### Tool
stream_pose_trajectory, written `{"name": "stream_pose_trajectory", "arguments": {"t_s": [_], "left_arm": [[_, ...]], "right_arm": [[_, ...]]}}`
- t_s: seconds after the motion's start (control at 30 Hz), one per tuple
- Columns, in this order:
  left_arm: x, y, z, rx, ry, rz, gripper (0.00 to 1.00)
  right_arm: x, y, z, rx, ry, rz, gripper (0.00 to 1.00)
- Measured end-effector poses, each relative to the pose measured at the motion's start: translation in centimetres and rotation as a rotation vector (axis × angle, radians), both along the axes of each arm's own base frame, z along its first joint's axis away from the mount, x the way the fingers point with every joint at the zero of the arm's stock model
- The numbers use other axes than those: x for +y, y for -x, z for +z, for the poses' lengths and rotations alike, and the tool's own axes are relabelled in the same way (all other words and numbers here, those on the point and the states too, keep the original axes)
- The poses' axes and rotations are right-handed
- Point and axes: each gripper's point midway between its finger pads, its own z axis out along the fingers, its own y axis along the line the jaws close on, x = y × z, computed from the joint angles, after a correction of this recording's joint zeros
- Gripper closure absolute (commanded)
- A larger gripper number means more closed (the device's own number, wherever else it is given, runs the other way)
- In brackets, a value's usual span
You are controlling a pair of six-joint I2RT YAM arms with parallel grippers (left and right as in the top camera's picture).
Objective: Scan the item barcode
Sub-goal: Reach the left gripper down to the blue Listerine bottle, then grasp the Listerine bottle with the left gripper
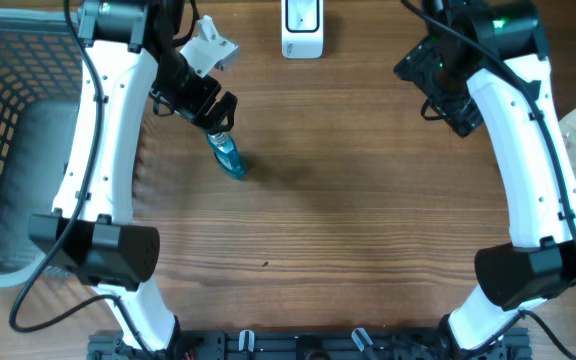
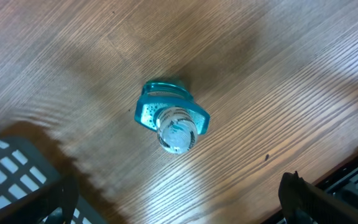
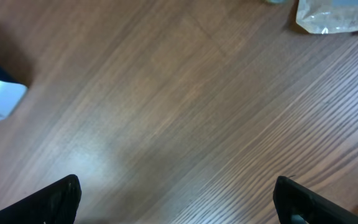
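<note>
Over on this side the left fingers hang spread wide above the teal bottle, gripping nothing. The bottle sits on the bare tabletop left of centre, well apart from the white scanner at the far edge. The right fingers gape too, empty. That bottle looks light, hard and slick, likely to roll or tip, so I'd pinch across the teal body below the clear cap, leaving any label uncovered.
</note>
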Motion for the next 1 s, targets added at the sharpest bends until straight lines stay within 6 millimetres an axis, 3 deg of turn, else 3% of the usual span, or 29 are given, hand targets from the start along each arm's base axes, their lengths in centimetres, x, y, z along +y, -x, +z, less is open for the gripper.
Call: {"name": "stream_pose_trajectory", "arguments": {"t_s": [0.53, 1.0], "left_arm": [[-0.1, -1.8, -6.3, 0.134, -0.034, -0.097, 0.00], [0.3, 0.3, -12.3, 0.266, -0.049, -0.139, 0.00]], "right_arm": [[0.1, -0.5, -0.3, -0.012, -0.002, 0.003, 0.00], [0.2, -1.0, -0.1, -0.034, -0.008, 0.003, 0.00]]}}
